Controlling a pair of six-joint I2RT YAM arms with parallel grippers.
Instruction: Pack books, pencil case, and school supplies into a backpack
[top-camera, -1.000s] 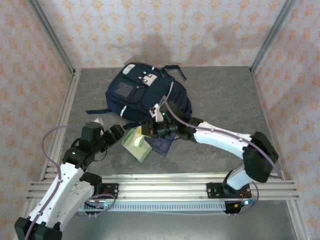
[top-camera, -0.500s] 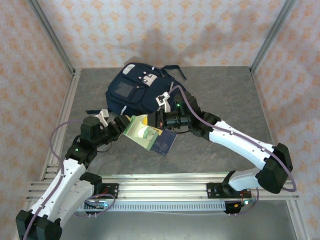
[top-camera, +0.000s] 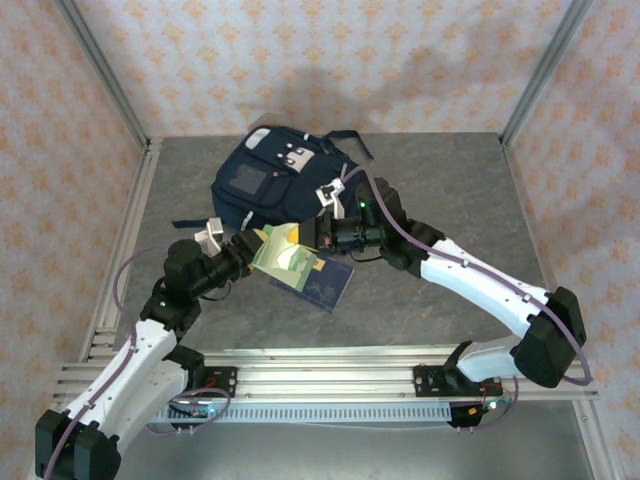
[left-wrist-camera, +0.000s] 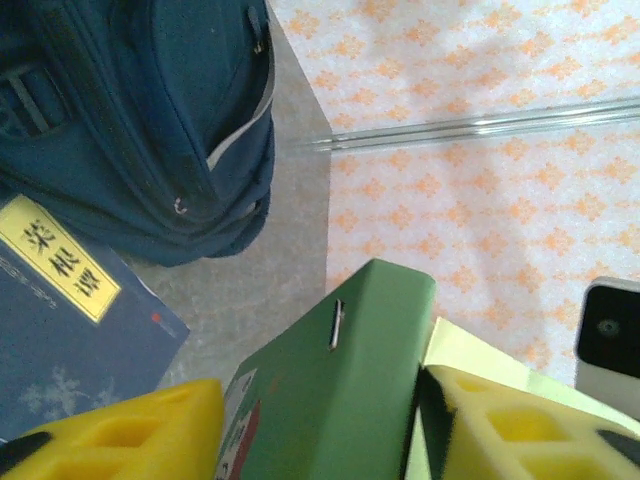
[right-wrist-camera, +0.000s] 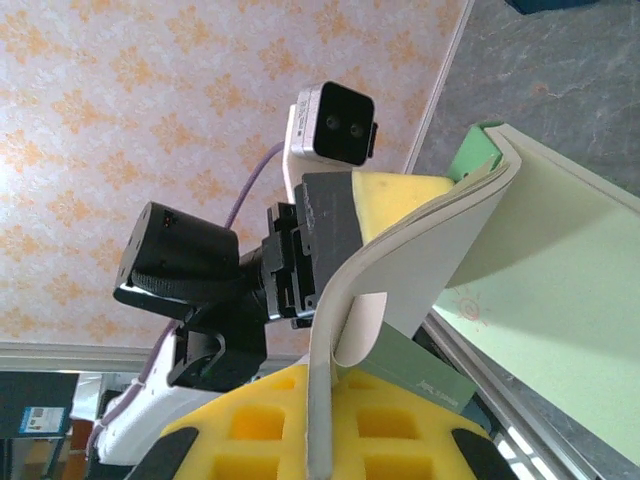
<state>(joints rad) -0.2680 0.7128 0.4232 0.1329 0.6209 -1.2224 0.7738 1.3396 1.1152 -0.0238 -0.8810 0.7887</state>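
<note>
Green-edged packet aloft over the middle of the table, just off the backpack's near side, above a navy book lying flat. Pinched by one cover in the right gripper, clamped tight. Flanked by the left gripper, grip impossible to confirm. Likely mid hand-over before loading. Next: find the bag's opening, not evident here. Open room toward the right and far edges.

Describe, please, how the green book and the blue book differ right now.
The green book is held up tilted by the right gripper; the blue book lies flat on the table. The green book's cover bends; the blue book's is flat. Both are thin.
</note>
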